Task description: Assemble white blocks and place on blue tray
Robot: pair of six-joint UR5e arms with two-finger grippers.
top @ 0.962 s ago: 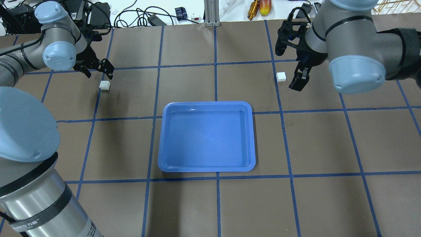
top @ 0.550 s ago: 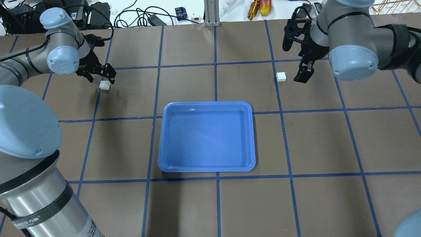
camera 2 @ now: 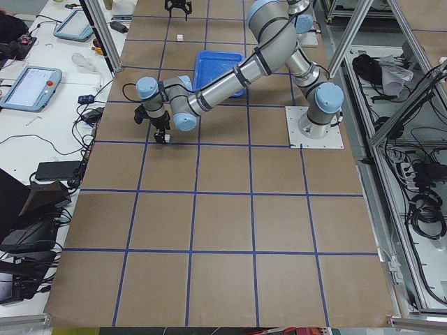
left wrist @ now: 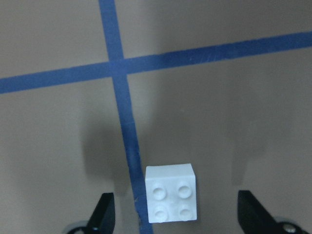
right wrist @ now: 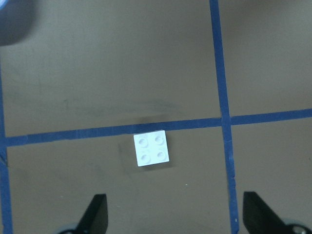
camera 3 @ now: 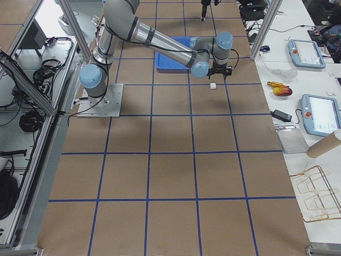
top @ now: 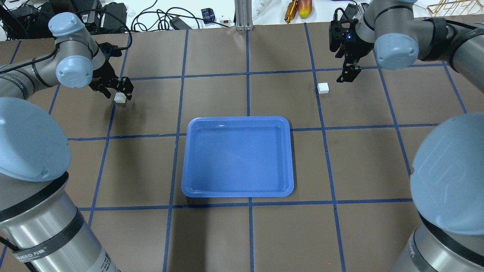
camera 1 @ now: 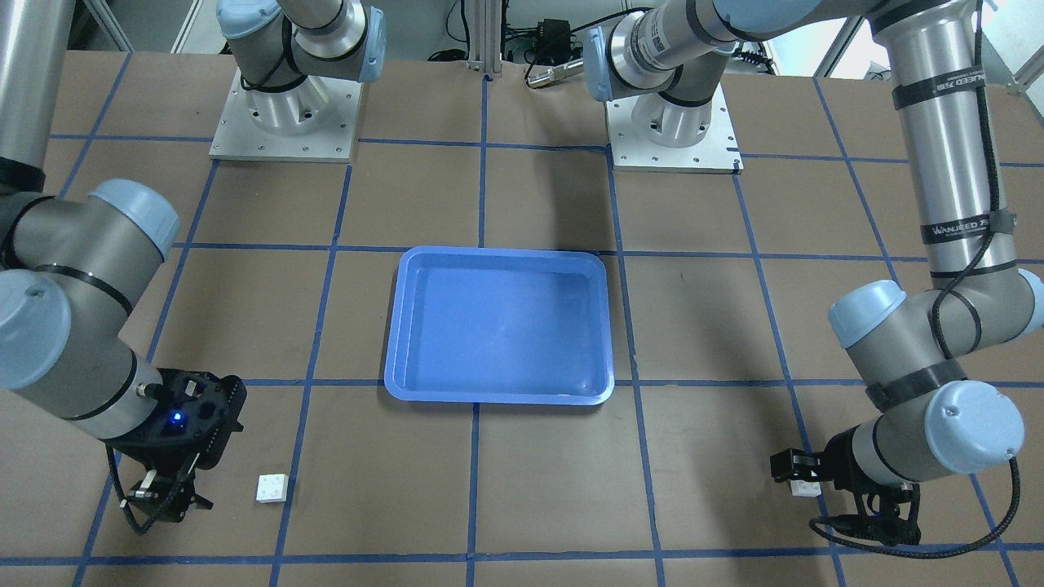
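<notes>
One white block (top: 120, 99) lies at the far left on a blue tape line. My left gripper (top: 115, 90) hangs open right over it, a finger on each side, not touching; in the left wrist view the block (left wrist: 172, 200) sits between the open fingertips (left wrist: 104, 213). The other white block (top: 323, 87) lies at the far right. My right gripper (top: 346, 74) is open and empty, a little beyond and to the right of it; in the right wrist view this block (right wrist: 151, 148) lies ahead of the fingers (right wrist: 95, 214). The blue tray (top: 237, 119) sits empty mid-table.
Brown table with a blue tape grid. Cables, a power strip and small tools lie past the far edge (top: 211, 15). The two arm bases (camera 1: 284, 114) stand on the robot's side of the tray. My big arm links overhang both near corners.
My left gripper has come down and towards the left block and now straddles it. My right gripper has come down and towards the far edge, closer to the right block. Neither block has moved.
</notes>
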